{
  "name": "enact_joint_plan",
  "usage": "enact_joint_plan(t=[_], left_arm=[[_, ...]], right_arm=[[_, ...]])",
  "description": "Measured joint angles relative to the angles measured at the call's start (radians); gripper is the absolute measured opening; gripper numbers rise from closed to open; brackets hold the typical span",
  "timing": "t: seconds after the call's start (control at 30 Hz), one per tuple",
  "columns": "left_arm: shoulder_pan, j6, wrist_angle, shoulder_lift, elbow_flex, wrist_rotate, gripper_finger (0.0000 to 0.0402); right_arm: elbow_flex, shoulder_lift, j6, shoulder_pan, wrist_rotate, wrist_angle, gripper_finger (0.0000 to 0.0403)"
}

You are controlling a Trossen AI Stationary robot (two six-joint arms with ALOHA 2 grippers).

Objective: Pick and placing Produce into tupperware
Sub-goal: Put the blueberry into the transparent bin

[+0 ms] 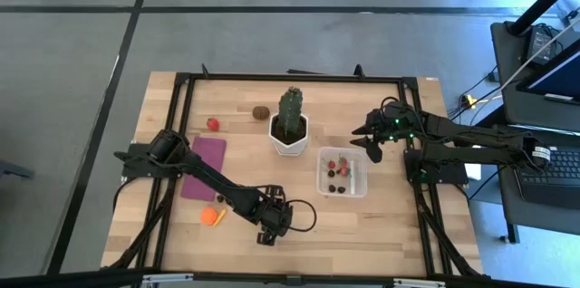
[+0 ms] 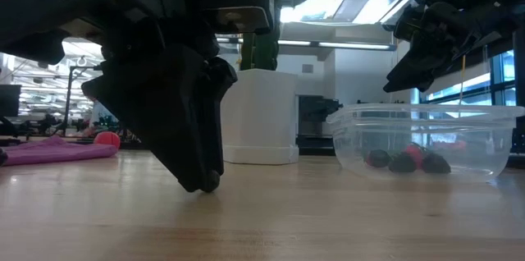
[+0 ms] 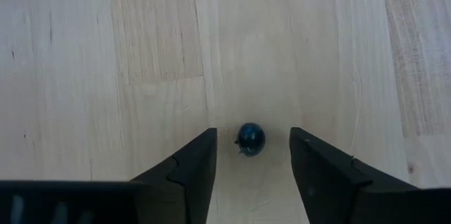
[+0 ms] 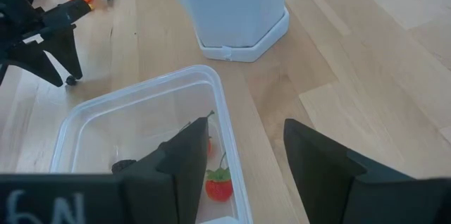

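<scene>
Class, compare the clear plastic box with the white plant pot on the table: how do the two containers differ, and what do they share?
The tupperware is clear, so its contents show through the wall; the white pot is opaque. The tupperware is low and wide; the white pot stands taller. The tupperware holds small red and dark produce; the white pot holds a green cactus. Both stand upright on the wooden table, side by side without touching.

Dark blue berry (image 3: 250,139), purple mat (image 1: 204,167), white pot (image 1: 288,136), orange piece (image 1: 210,216).
</scene>
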Motion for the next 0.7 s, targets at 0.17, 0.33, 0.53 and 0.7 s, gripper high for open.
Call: enact_joint_plan(t=[0.17,0.33,0.53,0.7], left_arm=[[0.001,0.002,0.025,0.014,0.0,-0.002,0.0175],[0.003,0.0,0.03,0.03,0.004,0.003,0.018],[0.004,0.004,0.034,0.029,0.003,0.001,0.0181],[0.0,0.008,0.041,0.029,0.002,-0.005,0.0179]], right_arm=[[0.0,0.0,0.0,0.0,0.0,0.0,0.0188],[0.0,0.0,0.0,0.0,0.0,-0.004,0.0188],[0.0,0.001,0.0,0.001,-0.001,-0.007,0.0188],[0.0,0.001,0.0,0.001,-0.001,-0.008,0.0188]])
